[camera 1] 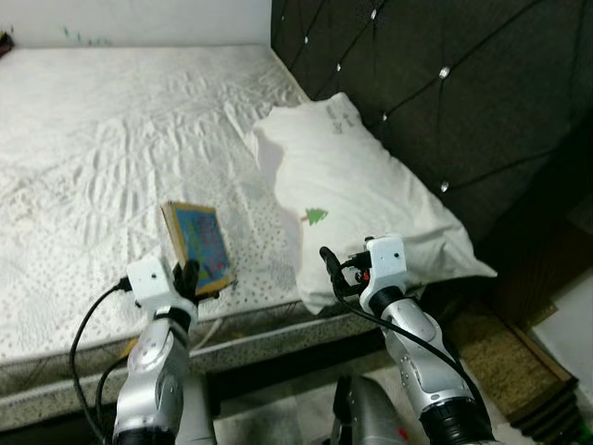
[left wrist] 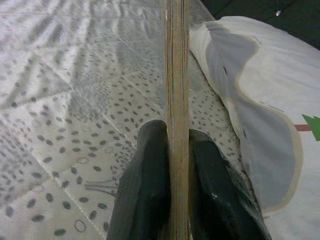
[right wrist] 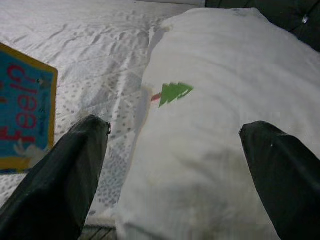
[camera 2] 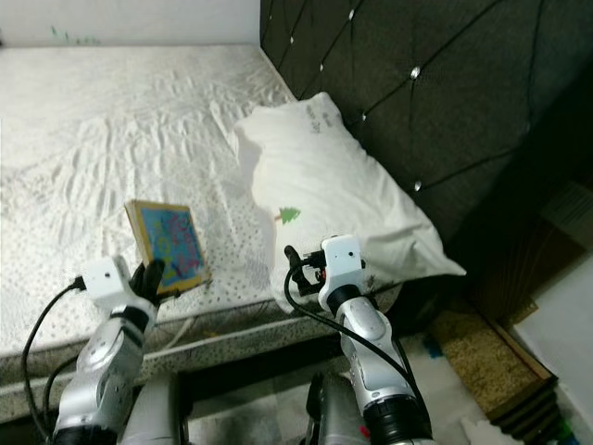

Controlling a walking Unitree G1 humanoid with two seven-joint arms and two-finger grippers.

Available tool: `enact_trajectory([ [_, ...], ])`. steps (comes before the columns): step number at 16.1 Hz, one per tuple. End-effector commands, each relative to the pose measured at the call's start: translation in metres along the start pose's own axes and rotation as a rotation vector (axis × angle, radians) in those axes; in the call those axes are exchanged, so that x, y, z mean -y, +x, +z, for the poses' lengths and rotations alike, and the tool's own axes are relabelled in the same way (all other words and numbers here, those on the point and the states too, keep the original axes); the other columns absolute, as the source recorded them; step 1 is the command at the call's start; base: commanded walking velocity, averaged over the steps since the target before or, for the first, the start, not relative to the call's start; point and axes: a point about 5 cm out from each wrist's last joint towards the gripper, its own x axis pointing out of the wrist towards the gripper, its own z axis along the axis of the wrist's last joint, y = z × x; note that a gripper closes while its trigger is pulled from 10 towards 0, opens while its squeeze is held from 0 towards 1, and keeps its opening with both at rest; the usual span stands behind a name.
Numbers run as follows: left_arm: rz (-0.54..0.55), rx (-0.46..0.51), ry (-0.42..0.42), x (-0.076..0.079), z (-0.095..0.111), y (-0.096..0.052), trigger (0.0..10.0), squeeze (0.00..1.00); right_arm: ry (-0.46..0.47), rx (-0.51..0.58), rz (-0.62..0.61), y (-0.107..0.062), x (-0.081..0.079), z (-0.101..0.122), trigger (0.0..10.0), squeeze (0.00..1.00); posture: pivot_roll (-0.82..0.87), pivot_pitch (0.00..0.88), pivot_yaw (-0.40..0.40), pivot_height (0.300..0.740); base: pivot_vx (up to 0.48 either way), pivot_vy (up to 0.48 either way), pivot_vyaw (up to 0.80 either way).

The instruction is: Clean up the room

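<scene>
One word readable on the book [right wrist: 22, 107] cover: "Feel", in red letters on blue, with a yellow border around. Small green tree print on the white pillow [camera 1: 357, 199], with a red trunk. Some faint grey writing near the pillow's top corner, too small to read.

Book held upright by the left gripper [camera 1: 196, 280], fingers [left wrist: 145, 200] pressed on both faces at its lower edge, thin wooden-coloured edge between them. Positioned over the near part of the bed [camera 1: 111, 158], just beside the pillow. Cannot tell if the book touches the sheet.

Right gripper [camera 1: 345, 269] spread wide, holding nothing, at the pillow's near end, one finger on each side of the tree print in the wrist view. Dark padded headboard [camera 1: 435, 83] behind the pillow.
</scene>
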Motion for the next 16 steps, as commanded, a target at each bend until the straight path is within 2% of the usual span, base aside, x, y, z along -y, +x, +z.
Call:
enact_trajectory([
  [1,-0.013,-0.044,-0.036,0.006,-0.005,0.004,10.0,0.00,-0.003,-0.005,-0.017,0.000,0.004,0.000,10.0,0.00,0.05,0.063,-0.089,0.558,0.000,0.000,0.00],
  [3,-0.060,-0.084,-0.101,0.020,-0.005,0.014,10.0,0.00,-0.013,0.006,-0.021,-0.001,0.004,0.001,10.0,0.00,0.04,0.062,-0.088,0.558,0.000,0.000,0.00],
  [4,-0.049,-0.111,-0.132,0.023,-0.007,0.016,10.0,0.00,-0.013,0.006,-0.024,-0.001,0.005,0.001,10.0,0.00,0.04,0.062,-0.088,0.558,0.000,0.000,0.00],
  [6,-0.113,-0.147,-0.191,0.039,-0.008,0.018,10.0,0.00,-0.009,0.003,-0.035,-0.002,0.007,0.000,10.0,0.00,0.03,0.062,-0.082,0.558,0.000,0.000,0.00],
  [7,-0.124,-0.159,-0.190,0.043,-0.009,0.018,10.0,0.00,-0.011,0.004,-0.037,-0.002,0.007,0.000,10.0,0.00,0.03,0.062,-0.082,0.558,0.000,0.000,0.00],
  [10,-0.165,-0.223,-0.283,0.047,-0.007,0.019,10.0,0.00,-0.013,0.004,-0.043,-0.003,0.008,0.000,10.0,0.00,0.03,0.063,-0.081,0.558,0.000,0.000,0.00],
  [12,-0.125,-0.267,-0.319,0.044,-0.007,0.024,10.0,0.00,-0.016,-0.001,-0.037,-0.002,0.008,0.000,10.0,0.00,0.03,0.063,-0.090,0.558,0.000,0.000,0.00],
  [16,-0.140,-0.355,-0.295,0.036,-0.012,0.031,10.0,0.00,-0.021,0.001,-0.037,-0.002,0.009,0.001,10.0,0.00,0.02,0.062,-0.093,0.558,0.000,0.000,0.00],
])
